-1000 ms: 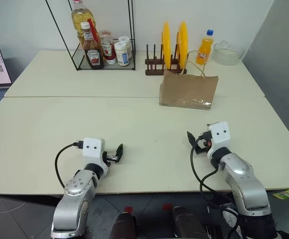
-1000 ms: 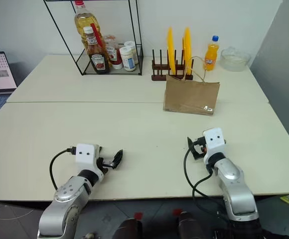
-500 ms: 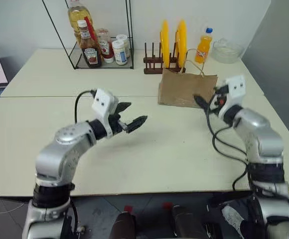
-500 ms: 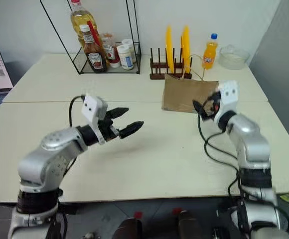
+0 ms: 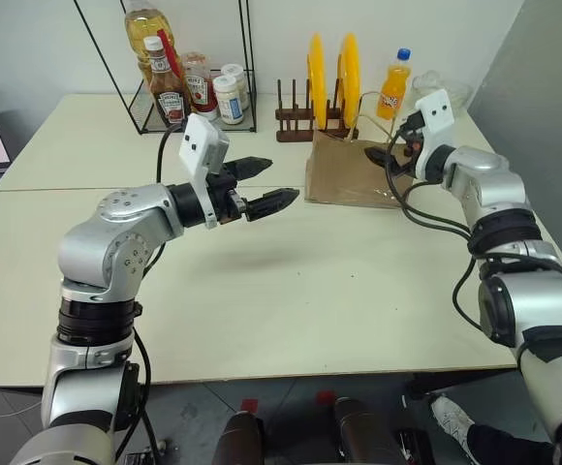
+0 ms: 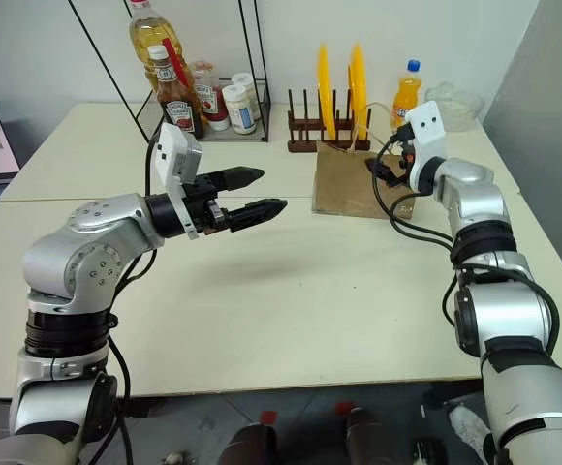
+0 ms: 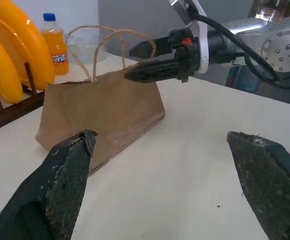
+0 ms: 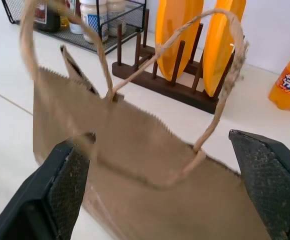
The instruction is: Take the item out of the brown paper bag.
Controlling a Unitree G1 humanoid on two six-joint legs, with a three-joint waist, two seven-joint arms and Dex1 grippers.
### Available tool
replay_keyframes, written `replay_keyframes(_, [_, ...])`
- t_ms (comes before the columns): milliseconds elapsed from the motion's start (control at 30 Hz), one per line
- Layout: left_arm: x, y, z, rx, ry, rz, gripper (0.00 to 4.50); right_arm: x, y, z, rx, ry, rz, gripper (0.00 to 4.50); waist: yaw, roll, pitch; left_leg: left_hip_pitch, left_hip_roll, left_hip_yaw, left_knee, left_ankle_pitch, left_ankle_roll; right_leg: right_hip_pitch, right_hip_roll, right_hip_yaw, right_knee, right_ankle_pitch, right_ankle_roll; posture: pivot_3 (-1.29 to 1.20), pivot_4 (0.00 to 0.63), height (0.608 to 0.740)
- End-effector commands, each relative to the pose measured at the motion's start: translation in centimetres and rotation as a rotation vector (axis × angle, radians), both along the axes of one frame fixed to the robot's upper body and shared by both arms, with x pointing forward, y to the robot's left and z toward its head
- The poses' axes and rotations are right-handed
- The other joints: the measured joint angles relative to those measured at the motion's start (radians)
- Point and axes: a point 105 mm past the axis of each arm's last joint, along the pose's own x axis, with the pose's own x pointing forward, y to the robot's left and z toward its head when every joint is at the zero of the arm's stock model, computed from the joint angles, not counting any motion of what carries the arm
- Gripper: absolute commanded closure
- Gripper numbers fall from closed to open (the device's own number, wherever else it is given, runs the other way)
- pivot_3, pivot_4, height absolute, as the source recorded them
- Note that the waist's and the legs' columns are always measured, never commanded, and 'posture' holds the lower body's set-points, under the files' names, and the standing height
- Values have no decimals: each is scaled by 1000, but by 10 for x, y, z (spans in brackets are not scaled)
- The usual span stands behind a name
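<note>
Your left gripper (image 5: 266,184) sits left of centre in the head view, fingers spread wide and holding nothing, aimed rightward toward the bag (image 5: 344,179) but well short of it. The bag stands in the upper middle of the frame, wider than tall, its long side running left to right, mouth and string handles (image 8: 135,85) up. You cannot see the cola bottle; judge it to be inside. At the bag's upper right corner your right gripper (image 5: 380,151) hangs, fingers also wide and empty, pointing leftward across the rim. In its wrist view the handles and open top edge lie straight ahead between the fingers. So your right arm is the nearer one.
</note>
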Motion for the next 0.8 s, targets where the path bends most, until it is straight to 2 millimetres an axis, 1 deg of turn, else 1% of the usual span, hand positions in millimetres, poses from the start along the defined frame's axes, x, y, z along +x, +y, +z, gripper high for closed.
replay_keyframes(33, [-8, -4, 13, -15, -61, -6, 33, 3, 9, 23, 51, -48, 20, 0, 0, 0, 0, 0, 0, 0, 0, 0, 0, 0, 0, 0, 0, 0, 0, 0, 150, 740])
replay_keyframes(200, [-7, 0, 13, -20, -65, 25, 33, 9, 11, 27, 143, -18, -50, 0, 0, 1, 0, 0, 0, 0, 0, 0, 0, 0, 0, 0, 1, 0, 0, 0, 150, 740])
replay_keyframes(300, [-9, 0, 15, -21, -72, 26, 33, 10, 17, 28, 165, 0, -47, 0, -1, 1, 1, 0, -1, -1, 0, 0, 0, 0, -1, 0, 1, 0, 0, 0, 150, 740])
replay_keyframes(400, [-10, 1, 15, -23, -80, 34, 33, 9, 25, 31, 173, 8, -8, 0, -2, 2, 1, 0, -1, 0, 0, 0, 0, 0, -1, 0, 1, 0, 0, 0, 150, 740])
replay_keyframes(633, [-8, 4, 19, -33, -95, 53, 33, 6, 46, 27, 155, 39, 60, 0, -2, 2, 1, 0, -1, -1, 0, 0, 0, 0, -1, -1, 1, 0, 0, 0, 150, 740])
replay_keyframes(800, [-9, 5, 17, -35, -98, 64, 33, 9, 51, 22, 128, 41, 26, 0, -2, 2, 1, 0, -1, -1, 0, 0, 0, 0, -1, -1, 1, 0, 0, 0, 150, 740])
